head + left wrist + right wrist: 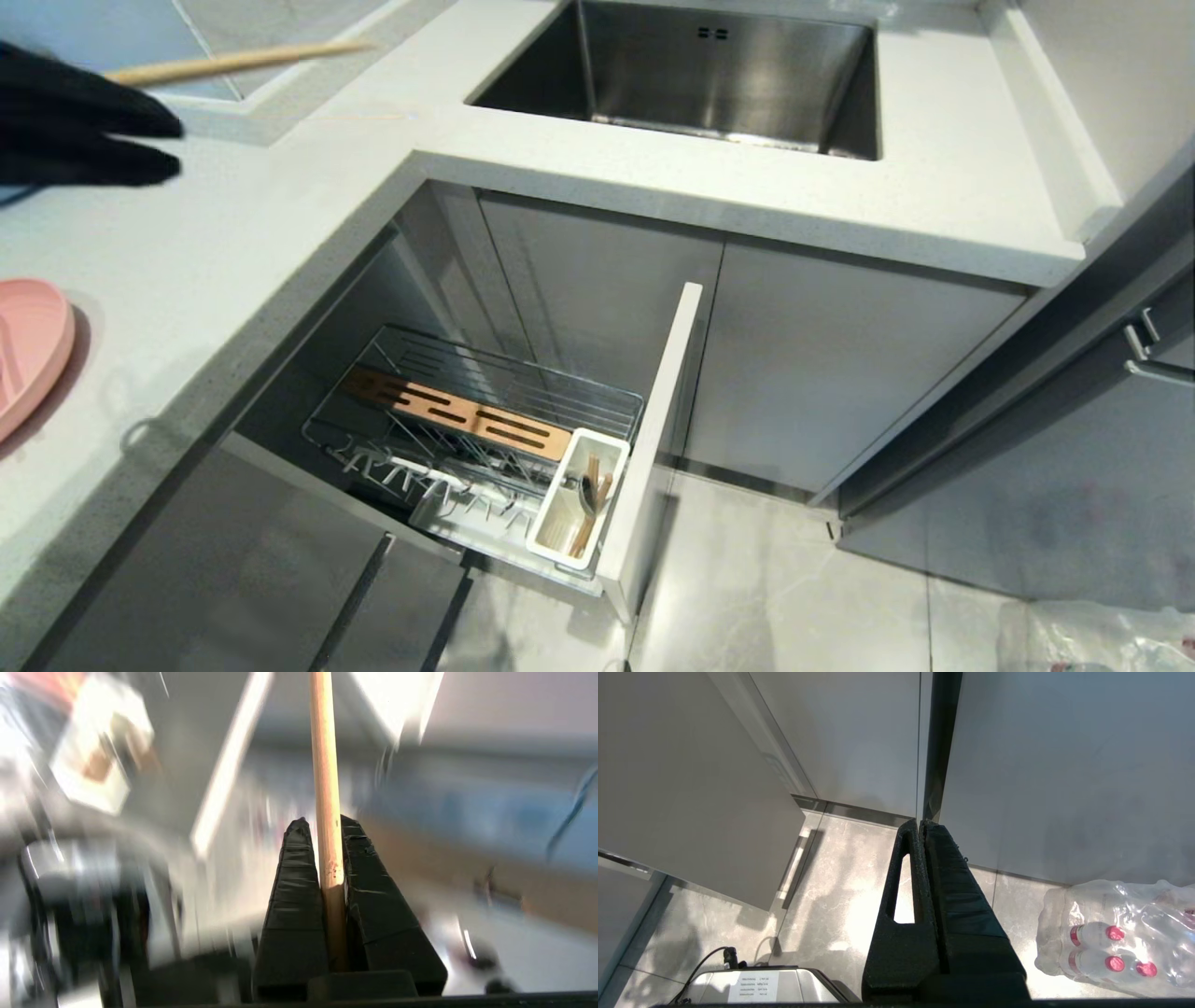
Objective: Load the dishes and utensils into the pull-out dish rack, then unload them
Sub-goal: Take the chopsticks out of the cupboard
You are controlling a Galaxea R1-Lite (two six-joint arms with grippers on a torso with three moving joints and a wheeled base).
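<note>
Left tool (323, 826) | clamps chopstick (324, 765) | above white counter (280, 215)

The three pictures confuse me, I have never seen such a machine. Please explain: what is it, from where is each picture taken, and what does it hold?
This is a robot with two arms, each ending in a black two-fingered tool. One picture comes from a camera on its head, looking down at a kitchen counter, a steel sink and an open pull-out dish rack below. The other two come from cameras on the wrists. The left tool is shut on one wooden chopstick, above the counter at the far left. More utensils stand in the rack's white utensil cup. A pink plate lies on the counter. The right tool is shut, holds nothing, and hangs above the floor beside a pack of bottles.
</note>
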